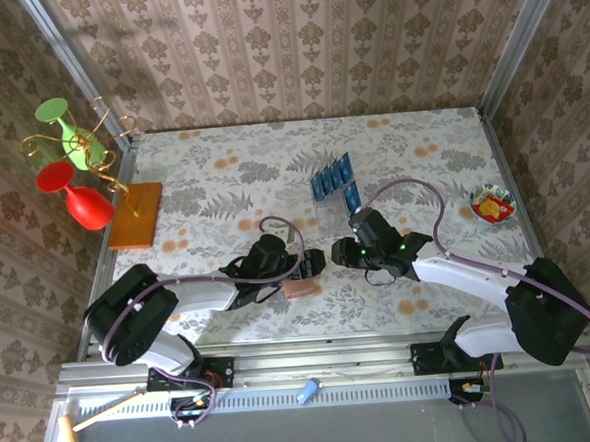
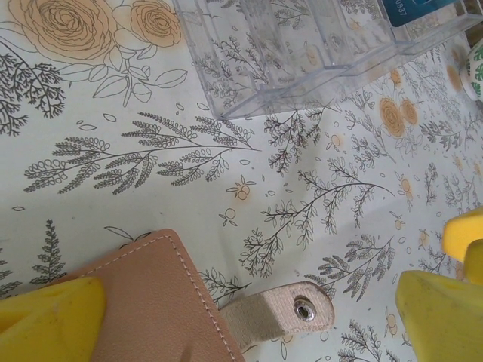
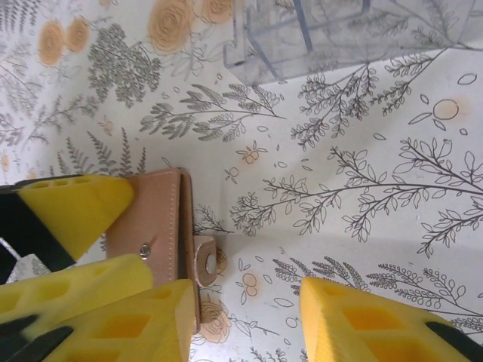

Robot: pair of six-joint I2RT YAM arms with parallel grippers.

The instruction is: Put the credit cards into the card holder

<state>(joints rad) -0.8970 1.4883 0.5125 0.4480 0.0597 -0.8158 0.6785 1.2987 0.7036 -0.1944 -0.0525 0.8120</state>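
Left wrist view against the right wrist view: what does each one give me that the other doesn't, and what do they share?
Left wrist alone: a blue card's printed corner in the clear stand, and what looks like the edge of a dish. Right wrist alone: the metal stud on the card holder's face. Both: the card holder, its snap tab, the clear stand and the flowered tablecloth.
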